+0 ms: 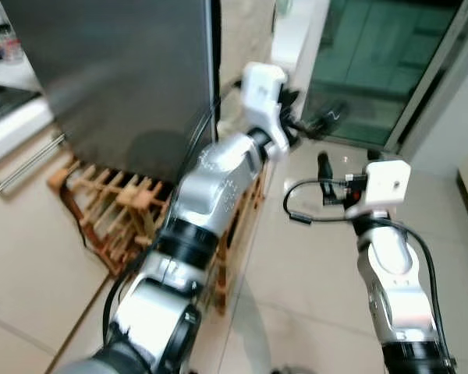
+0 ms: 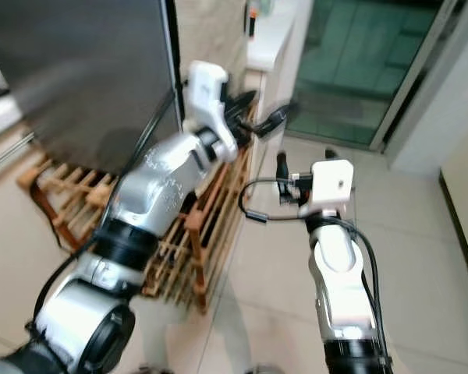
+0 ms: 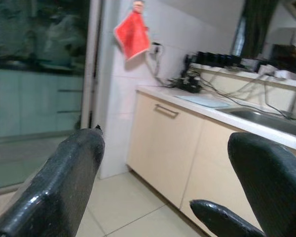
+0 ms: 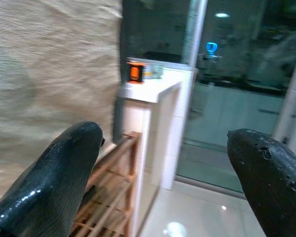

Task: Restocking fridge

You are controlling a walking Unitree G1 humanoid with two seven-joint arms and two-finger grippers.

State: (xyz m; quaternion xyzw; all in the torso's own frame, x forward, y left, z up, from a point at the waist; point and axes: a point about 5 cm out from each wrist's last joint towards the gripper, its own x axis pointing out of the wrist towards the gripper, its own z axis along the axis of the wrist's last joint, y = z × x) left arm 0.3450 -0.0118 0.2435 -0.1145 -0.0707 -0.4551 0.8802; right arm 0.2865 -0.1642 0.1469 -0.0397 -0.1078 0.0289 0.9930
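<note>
Beside the wooden rack [image 1: 117,210]: fridge [image 1: 125,78], dark steel, door closed. Heavy, rigid, slick-faced; best taken at its door edge. Left gripper [image 2: 253,117] raised near that edge, spread, empty. Right gripper [image 4: 167,173] likewise wide, empty.

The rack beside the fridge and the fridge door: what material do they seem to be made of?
The rack looks like unpainted wood: brown slats with warm tone. The fridge door looks like brushed grey metal, with a dull, soft sheen; blur leaves the exact finish uncertain.

fridge [image 1: 125,78] left, wooden rack [image 1: 113,210] below it, glass door [image 1: 374,62] right
</note>
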